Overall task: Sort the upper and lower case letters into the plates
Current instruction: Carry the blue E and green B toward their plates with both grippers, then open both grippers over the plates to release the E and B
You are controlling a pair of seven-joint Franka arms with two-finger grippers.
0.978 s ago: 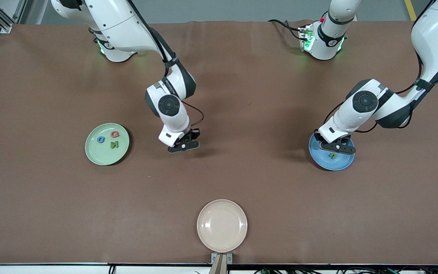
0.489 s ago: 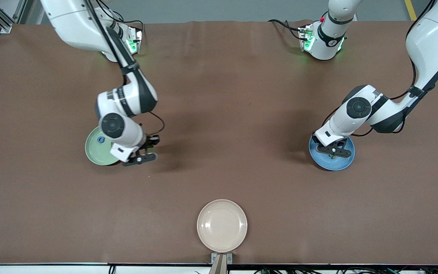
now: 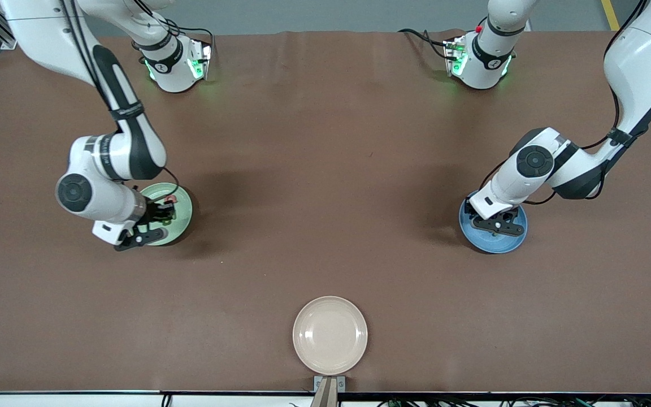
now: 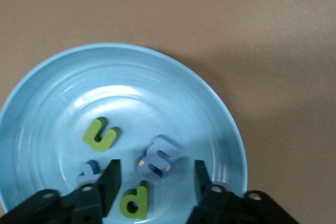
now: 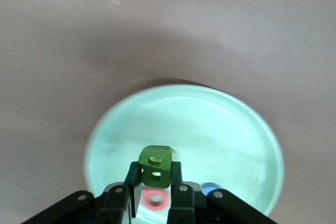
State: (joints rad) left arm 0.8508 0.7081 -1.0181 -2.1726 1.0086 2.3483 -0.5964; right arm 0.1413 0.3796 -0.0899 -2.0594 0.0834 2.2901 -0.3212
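Observation:
My right gripper (image 3: 161,215) is shut on a dark green letter (image 5: 156,167) and holds it over the pale green plate (image 3: 183,210). In the right wrist view that plate (image 5: 184,124) holds a red letter (image 5: 156,198) and a blue letter (image 5: 210,188) under the fingers. My left gripper (image 3: 500,221) is open and low over the blue plate (image 3: 495,244). In the left wrist view the blue plate (image 4: 121,77) holds a green u (image 4: 100,134), a pale blue m (image 4: 159,157), a green d (image 4: 135,201) and a blue letter (image 4: 88,170) partly hidden by one finger.
An empty cream-beige plate (image 3: 330,334) sits at the table's edge nearest the front camera, midway along it. The brown table cover (image 3: 325,169) lies bare between the two plates.
My right arm has swung from over the middle of the table to over the green plate, and its gripper has shut on the green letter. My left gripper has stayed over the blue plate.

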